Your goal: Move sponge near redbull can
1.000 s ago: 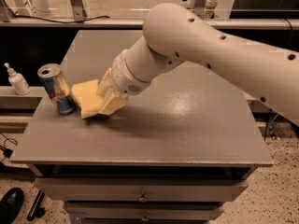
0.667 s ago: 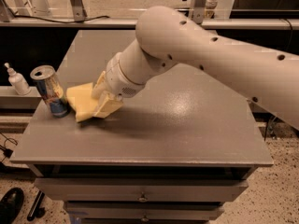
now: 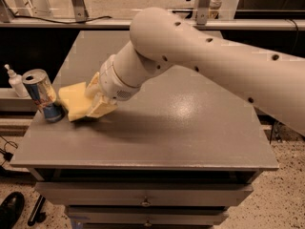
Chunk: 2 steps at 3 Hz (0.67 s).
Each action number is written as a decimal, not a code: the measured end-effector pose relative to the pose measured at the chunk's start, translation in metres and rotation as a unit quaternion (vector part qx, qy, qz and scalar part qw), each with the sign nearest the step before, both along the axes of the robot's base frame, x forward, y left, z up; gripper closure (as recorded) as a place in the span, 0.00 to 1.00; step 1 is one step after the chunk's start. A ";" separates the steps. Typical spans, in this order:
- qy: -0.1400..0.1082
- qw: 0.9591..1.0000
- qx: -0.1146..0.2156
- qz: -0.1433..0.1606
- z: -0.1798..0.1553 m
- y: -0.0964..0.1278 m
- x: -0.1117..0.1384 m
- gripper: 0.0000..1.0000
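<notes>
The pale yellow sponge (image 3: pixel 72 99) lies at the left of the grey table (image 3: pixel 181 128), right beside the redbull can (image 3: pixel 44 95). The can is slim, blue and silver with a silver top, and stands upright near the table's left edge. My gripper (image 3: pixel 95 104) is at the sponge's right side, its yellowish fingers (image 3: pixel 101 108) against the sponge. The big white arm comes in from the right and hides part of the gripper.
A small white pump bottle (image 3: pixel 15 81) stands on a lower shelf left of the table. Drawers (image 3: pixel 143 199) run under the table's front edge. A dark shoe (image 3: pixel 9 209) is on the floor at the lower left. Metal frame legs stand behind the table.
The arm, gripper and sponge have moved left toward the can. The can now sits further left in the view and the sponge is still close to it.
</notes>
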<state>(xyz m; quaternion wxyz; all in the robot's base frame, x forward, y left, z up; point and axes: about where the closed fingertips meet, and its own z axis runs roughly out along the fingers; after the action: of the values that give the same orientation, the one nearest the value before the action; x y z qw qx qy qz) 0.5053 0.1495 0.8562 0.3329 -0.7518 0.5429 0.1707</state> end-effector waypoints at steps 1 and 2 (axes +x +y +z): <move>0.003 1.000 0.003 0.004 0.000 0.004 -0.001 0.12; 0.006 1.000 0.007 0.006 0.001 0.006 -0.002 0.00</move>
<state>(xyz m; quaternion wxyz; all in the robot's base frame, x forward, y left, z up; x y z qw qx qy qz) 0.5034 0.1551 0.8575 0.3338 -0.7519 0.5389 0.1811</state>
